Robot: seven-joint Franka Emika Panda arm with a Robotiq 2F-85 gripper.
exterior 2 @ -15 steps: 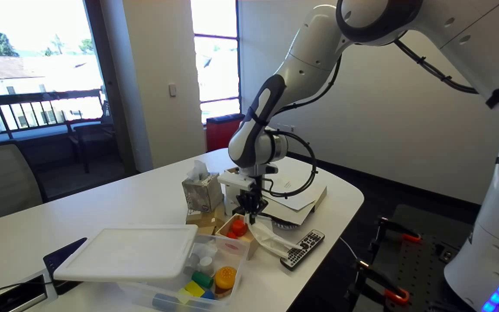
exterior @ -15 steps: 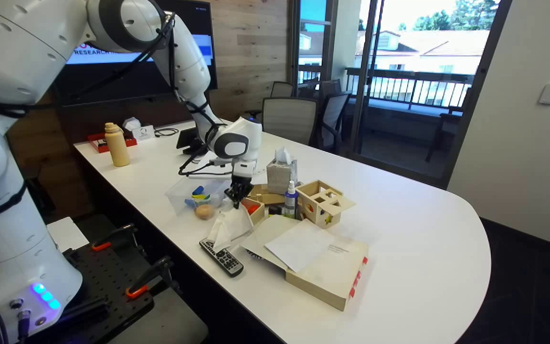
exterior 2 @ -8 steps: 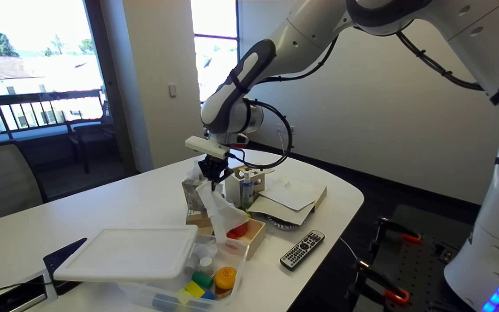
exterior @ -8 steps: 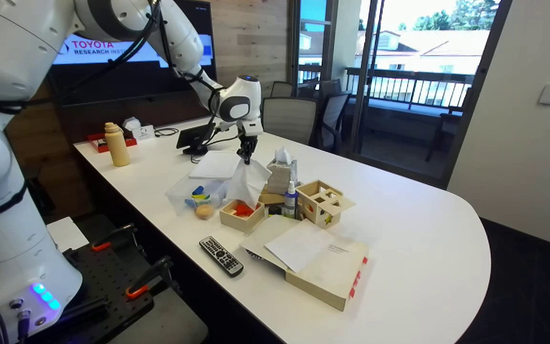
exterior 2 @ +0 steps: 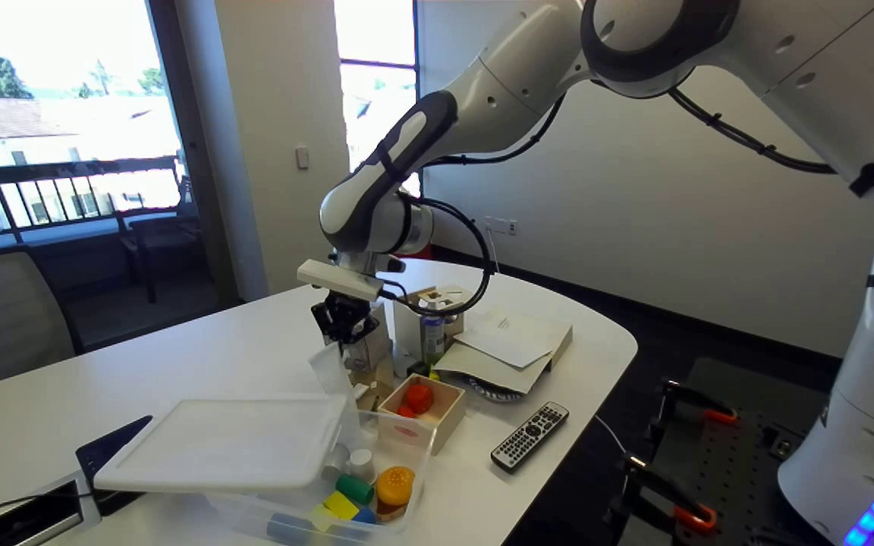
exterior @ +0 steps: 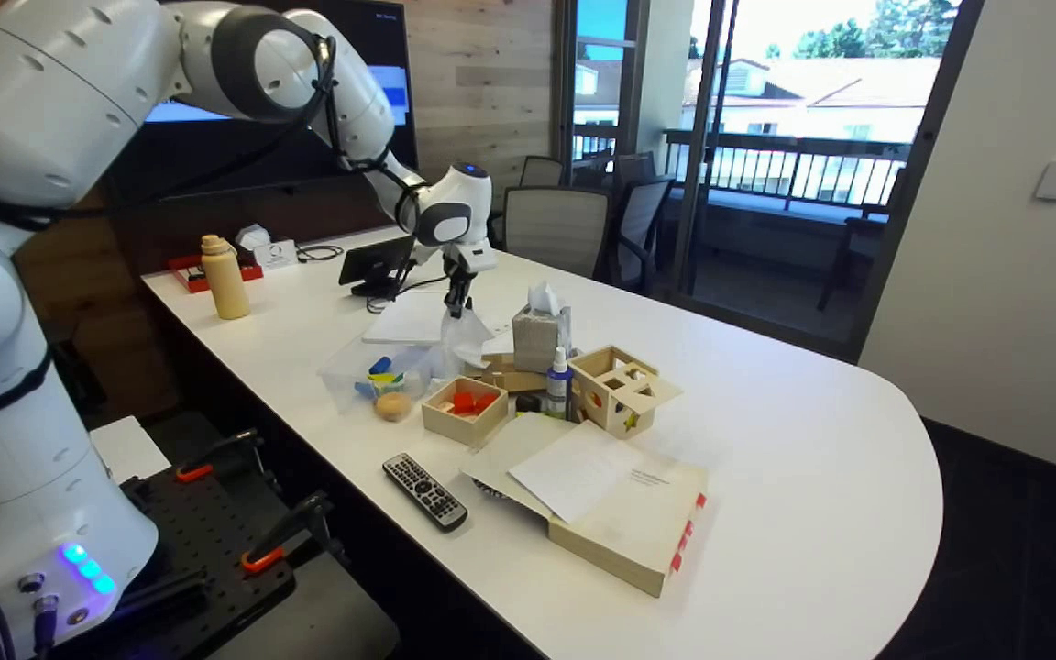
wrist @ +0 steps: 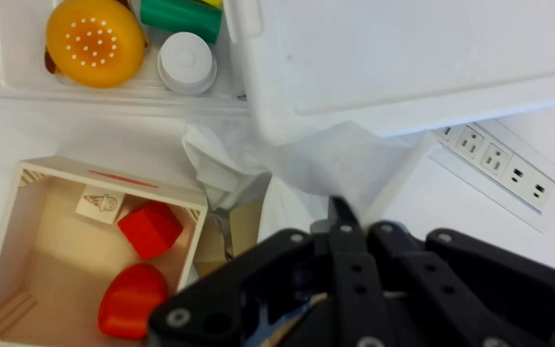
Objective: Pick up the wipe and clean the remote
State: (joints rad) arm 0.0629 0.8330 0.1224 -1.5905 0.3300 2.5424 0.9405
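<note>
The white table [exterior: 794, 440] is filling the middle of both exterior views, and the arm [exterior 2: 513, 87] is slanting across it from the upper right of an exterior view. Toward the lower left there, the clear bin [wrist: 89, 102] is lying with its pale lid [exterior 2: 224, 444] askew over it, and the wooden box [exterior: 450, 424] is standing just beside it. The gripper [exterior: 457, 312] is clenching one end of the wipe [exterior: 466, 341], which is hanging near the bin and lid, around mid-frame; it is no longer covering part of the remote [exterior 2: 530, 437], as it was a second ago. That is probably meaning the rubbing is ending or pausing, with the wipe perhaps going aside next; how clean the remote is, nothing is showing. The remote is lying bare at lower right of centre in an exterior view, well apart from the wipe. Both exterior views are showing it; the wrist view is missing it, while revealing power sockets [wrist: 504, 166] at its right edge and, at left, a small block [wrist: 100, 203] whose ice-cream drawing is staying unreadable elsewhere.
</note>
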